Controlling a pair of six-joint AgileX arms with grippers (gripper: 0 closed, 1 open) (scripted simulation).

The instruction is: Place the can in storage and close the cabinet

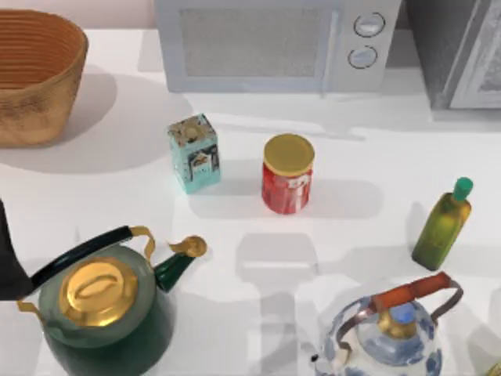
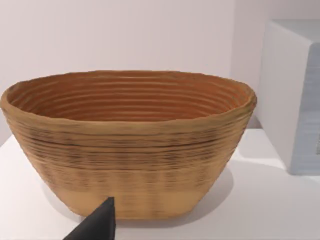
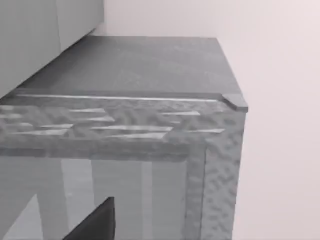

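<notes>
The can (image 1: 288, 184), red with a yellow lid, stands upright in the middle of the table with nothing touching it. The cabinet (image 1: 442, 55) is the dark-grey speckled unit at the back right, and its pale framed door panel (image 1: 487, 63) is on its right side. I cannot tell how far the door stands open. In the right wrist view the cabinet (image 3: 150, 75) is close in front, with a dark part of my right gripper (image 3: 97, 222) low in the picture. My left arm (image 1: 8, 258) sits at the table's left edge, and my left gripper (image 2: 97, 225) faces the basket.
A white microwave (image 1: 274, 43) stands at the back centre and a woven basket (image 1: 35, 74) at the back left. A teal box (image 1: 194, 153) is left of the can and an olive oil bottle (image 1: 444, 223) is to its right. A green kettle (image 1: 106, 305) and a blue-white kettle (image 1: 387, 337) stand at the front.
</notes>
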